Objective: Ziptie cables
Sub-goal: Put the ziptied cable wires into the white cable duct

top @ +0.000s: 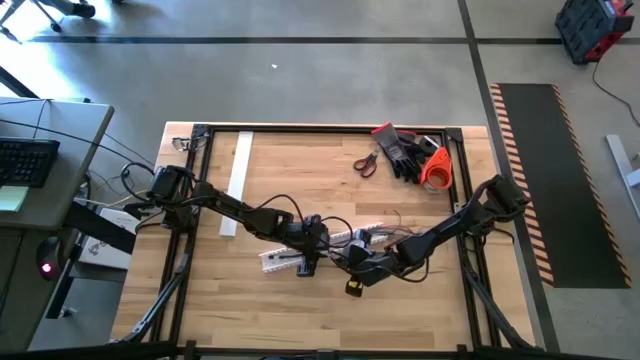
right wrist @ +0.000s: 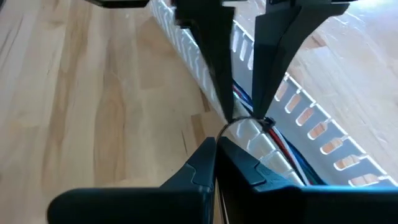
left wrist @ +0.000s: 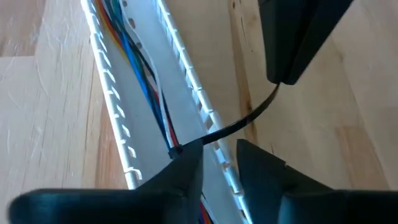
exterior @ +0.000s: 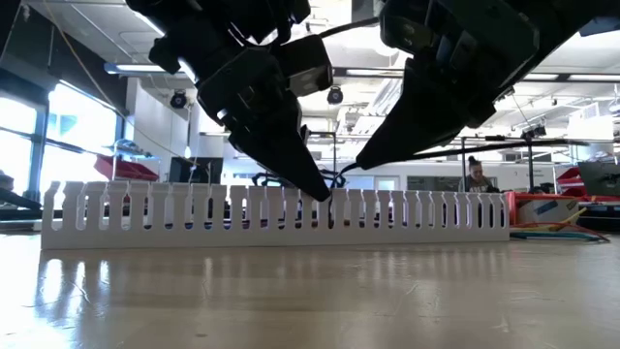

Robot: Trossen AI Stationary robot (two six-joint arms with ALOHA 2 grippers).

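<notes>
A white comb-toothed duct [top: 285, 260] lies on the wooden table, with the coloured cables [left wrist: 146, 74] running along its channel. A black zip tie [left wrist: 242, 121] loops around the cables, its head [left wrist: 176, 150] on the bundle and its strap arching over the duct's wall. My left gripper [left wrist: 217, 155] is open and points down at the duct, one finger [left wrist: 186, 168] in the channel by the head and the other [left wrist: 258, 165] outside the wall. My right gripper [right wrist: 216, 146] is shut on the strap, just beside the duct on the near side. My left gripper's inner fingertip [right wrist: 264, 115] stands against the zip tie's head [right wrist: 268, 122] from above; I cannot tell whether it presses on it. My right gripper pinches the zip tie's strap partway along between its two fingertips, coming slanting down from the table's right. The strap arches up from the head to the fingers, clear of the table.
A white flat strip [top: 237, 185] lies left of centre. Scissors [top: 366, 163], dark gloves [top: 405, 150] and an orange object [top: 435, 168] sit near the far right corner. A black frame [top: 200, 190] borders the table. A person [exterior: 477, 174] shows far behind.
</notes>
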